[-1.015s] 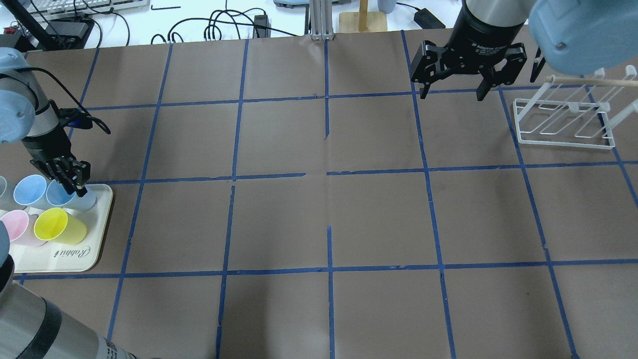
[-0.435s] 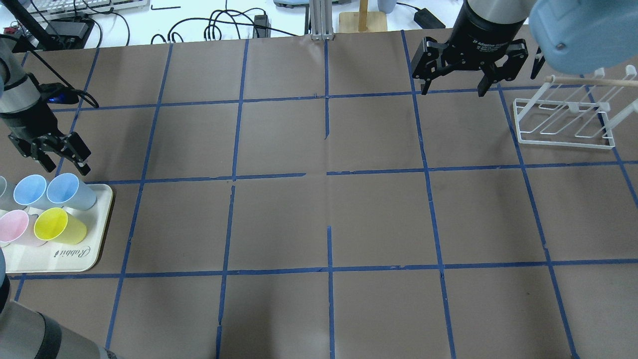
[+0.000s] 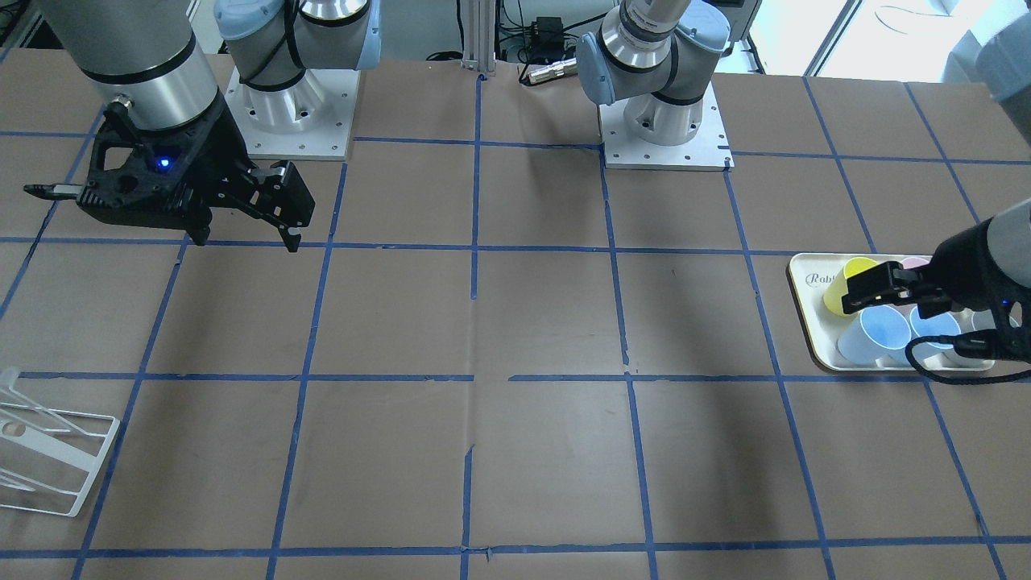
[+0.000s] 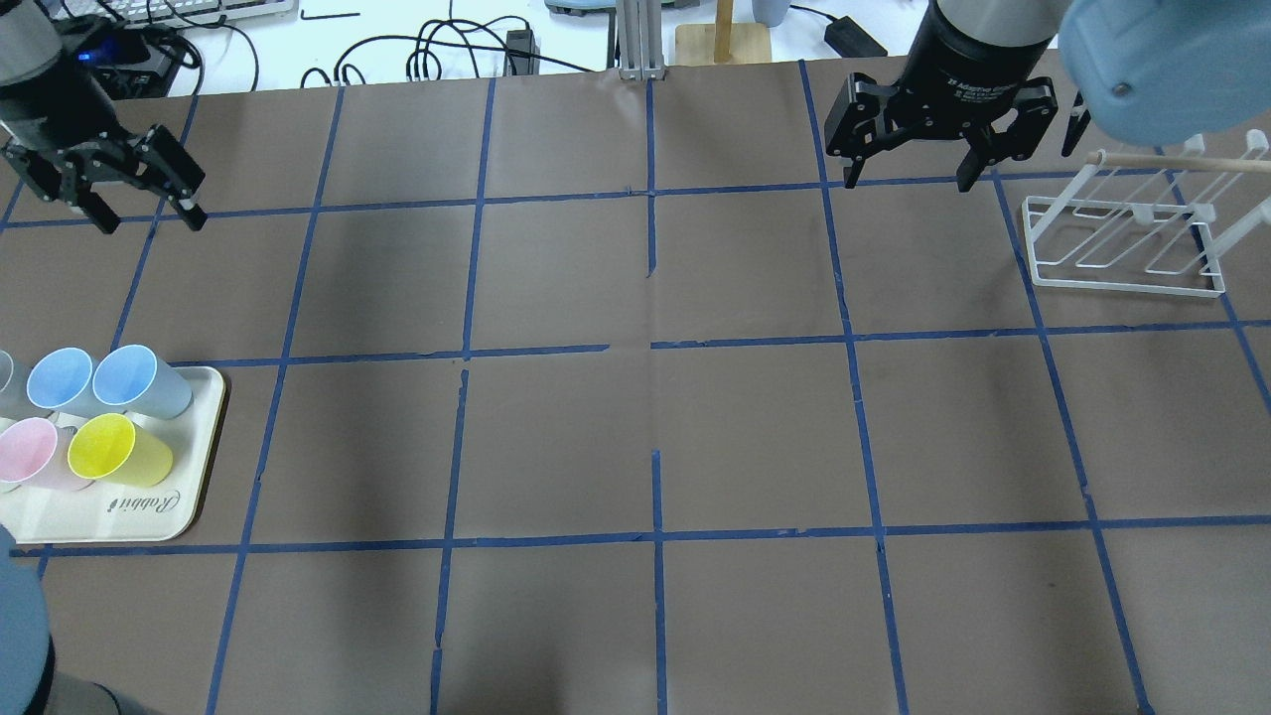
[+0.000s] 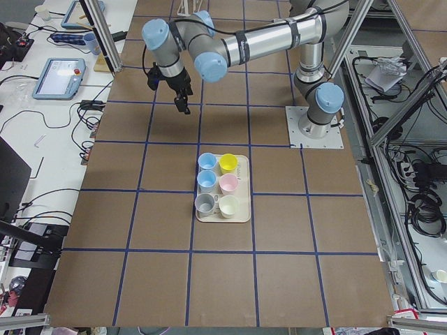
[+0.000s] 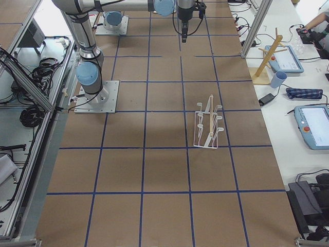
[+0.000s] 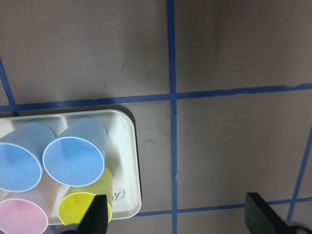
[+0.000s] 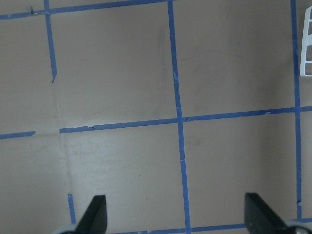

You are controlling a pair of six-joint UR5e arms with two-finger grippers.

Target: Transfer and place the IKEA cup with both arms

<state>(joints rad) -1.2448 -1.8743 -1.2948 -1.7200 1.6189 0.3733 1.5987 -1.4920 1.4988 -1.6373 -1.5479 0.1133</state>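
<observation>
Both arms are hanging free in the air. The left arm is stretched way out from its base, with the left gripper pointing down, jaws spread wide and nothing between them. Same deal with the right arm: the right gripper is aimed down, fingers wide apart and empty, blue light glowing.

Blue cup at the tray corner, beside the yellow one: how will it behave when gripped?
The blue cup looks like empty, thin plastic: probably light, and it may flex under a hard squeeze. Its smooth tapered wall could slip from a loose pinch. The yellow cup stands close by, so a sideways push would likely jostle it.
</observation>
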